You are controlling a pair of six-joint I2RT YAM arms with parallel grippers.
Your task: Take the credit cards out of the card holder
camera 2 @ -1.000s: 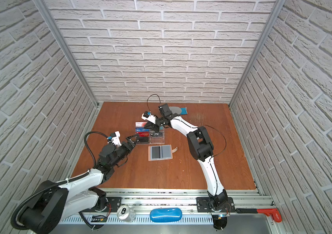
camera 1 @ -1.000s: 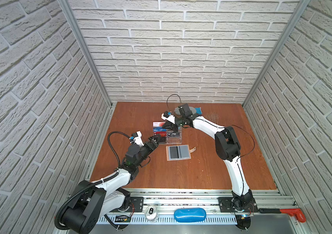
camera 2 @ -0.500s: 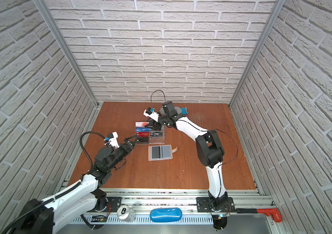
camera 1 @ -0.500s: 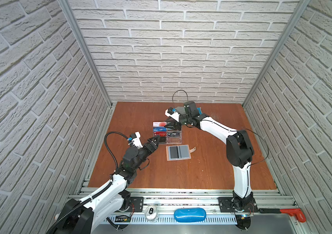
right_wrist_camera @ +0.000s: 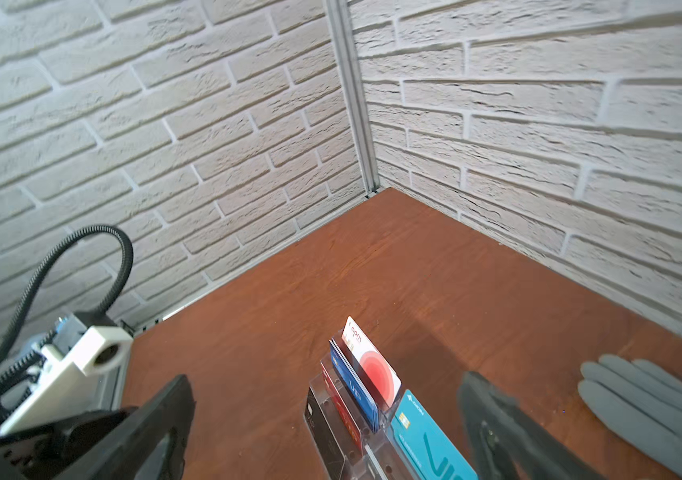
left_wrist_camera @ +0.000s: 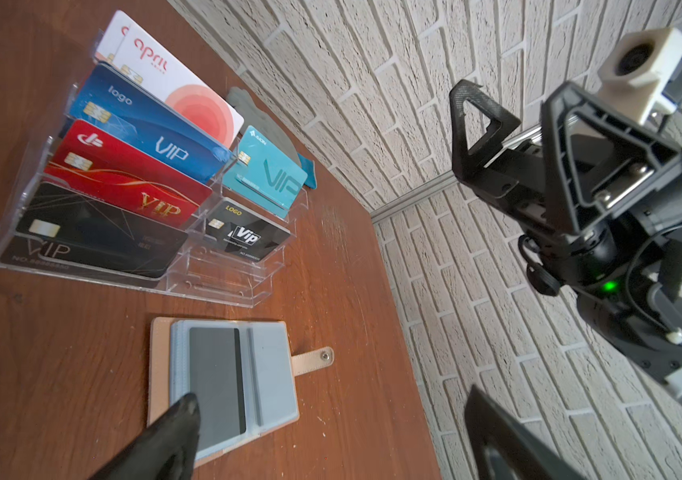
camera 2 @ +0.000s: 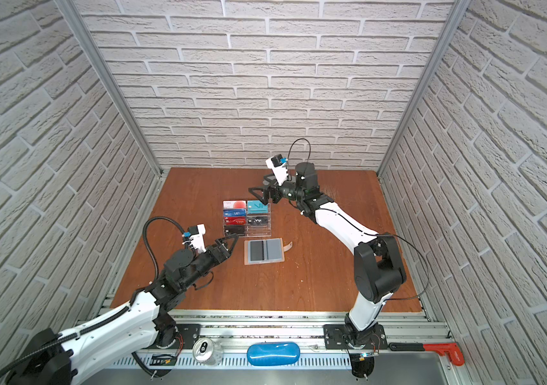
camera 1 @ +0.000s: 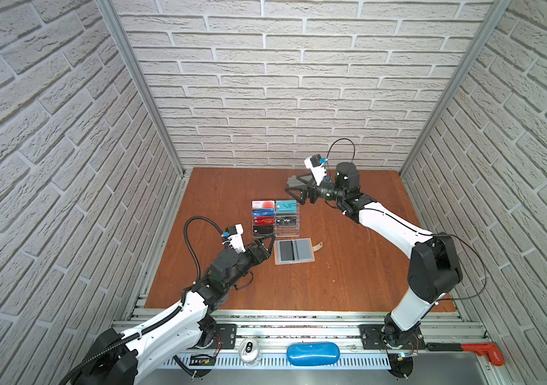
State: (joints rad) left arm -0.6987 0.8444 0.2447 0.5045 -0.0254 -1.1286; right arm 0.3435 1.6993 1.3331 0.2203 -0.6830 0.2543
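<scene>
1. The card holder (camera 1: 304, 250) lies open and flat on the table (camera 1: 232, 186), just nearer than the acrylic stand (camera 1: 287, 230). Its snap strap (camera 1: 318, 246) points right.
2. At least seven credit cards (camera 1: 263, 212) already stand in the acrylic stand. One dark card (camera 1: 286, 250) sits in the holder's left page, so my judgement is that the task is nearly done.
3. My left end effector (camera 1: 267, 246) has its jaws spread and carries nothing. It is just beside the holder's left edge, at the far-left corner.
4. In the left wrist view one fingertip (left_wrist_camera: 183, 415) overlaps a corner of the holder. I cannot tell whether it is touching or hovering.
5. My right end effector (camera 1: 296, 190) is also spread and empty. It is raised beyond the far-right side of the stand, well apart from the holder.
6. Key relation: the dark card lies to the right of my left end effector, close by. The card's long axis runs near to far, and the open holder's runs left to right.
7. Judgement: the left arm is much the nearer. The right arm would have to come back over the stand.
8. I cannot make out which side the sleeve mouth faces, so I should check that before choosing a pull direction.
</scene>
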